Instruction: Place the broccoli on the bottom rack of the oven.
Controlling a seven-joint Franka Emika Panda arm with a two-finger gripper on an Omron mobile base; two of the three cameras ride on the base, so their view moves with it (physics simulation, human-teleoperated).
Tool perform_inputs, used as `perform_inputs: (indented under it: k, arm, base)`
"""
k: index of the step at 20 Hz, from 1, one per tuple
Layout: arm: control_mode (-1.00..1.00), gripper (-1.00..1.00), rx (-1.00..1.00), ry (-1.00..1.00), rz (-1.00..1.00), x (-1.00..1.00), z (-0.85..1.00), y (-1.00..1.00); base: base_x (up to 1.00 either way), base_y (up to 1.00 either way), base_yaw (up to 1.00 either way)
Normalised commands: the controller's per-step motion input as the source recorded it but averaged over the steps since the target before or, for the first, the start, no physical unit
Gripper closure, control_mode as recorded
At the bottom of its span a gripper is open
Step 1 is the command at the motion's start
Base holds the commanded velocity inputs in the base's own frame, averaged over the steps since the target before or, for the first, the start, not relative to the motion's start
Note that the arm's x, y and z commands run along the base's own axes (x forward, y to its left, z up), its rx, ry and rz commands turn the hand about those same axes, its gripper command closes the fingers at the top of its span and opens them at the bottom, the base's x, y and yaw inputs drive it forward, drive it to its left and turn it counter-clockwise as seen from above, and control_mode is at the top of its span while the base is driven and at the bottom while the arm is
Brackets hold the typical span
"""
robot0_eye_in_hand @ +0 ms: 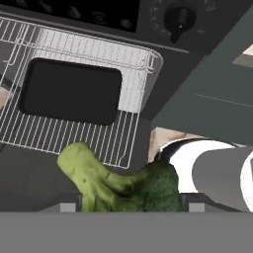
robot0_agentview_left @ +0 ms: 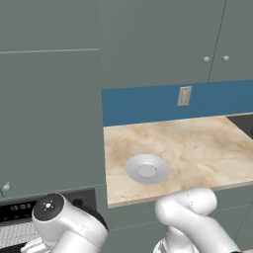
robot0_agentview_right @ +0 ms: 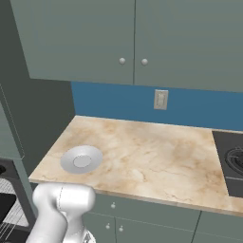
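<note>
The gripper (robot0_eye_in_hand: 129, 206) pinches the lumpy green broccoli (robot0_eye_in_hand: 118, 183) in the hand view, above a wire oven rack (robot0_eye_in_hand: 74, 96) pulled out under the oven (robot0_eye_in_hand: 148, 20) and its round black knob. Left base view: a round grey plate (robot0_agentview_left: 147, 168) on the marbled beige counter (robot0_agentview_left: 197, 148). Right base view: blue backsplash (robot0_agentview_right: 118, 102), grey-green cabinets (robot0_agentview_right: 95, 42)

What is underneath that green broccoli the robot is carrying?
In the hand view the broccoli hangs over a wire oven rack with a black tray lying on it. Part of the rack's near edge is covered by the stalk.
</note>
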Motion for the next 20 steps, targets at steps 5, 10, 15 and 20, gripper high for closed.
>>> perform_inputs:
  k: [5, 10, 15, 20]
  arm:
    - [-1.00, 1.00, -0.07, -0.01, -0.17, 0.00, -0.35, 0.74]
    - [-1.00, 1.00, -0.05, -0.01, -0.10, 0.01, -0.37, 0.63]
    - [-1.00, 1.00, -0.02, 0.00, 0.00, 0.04, -0.23, 0.31]
    - [-1.00, 1.00, 0.00, -0.03, 0.00, 0.29, -0.46, -0.18]
  base:
    - [0.00, 0.00, 0.00]
    - [0.00, 0.00, 0.00]
    - [0.00, 0.00, 0.00]
    - [0.00, 0.00, 0.00]
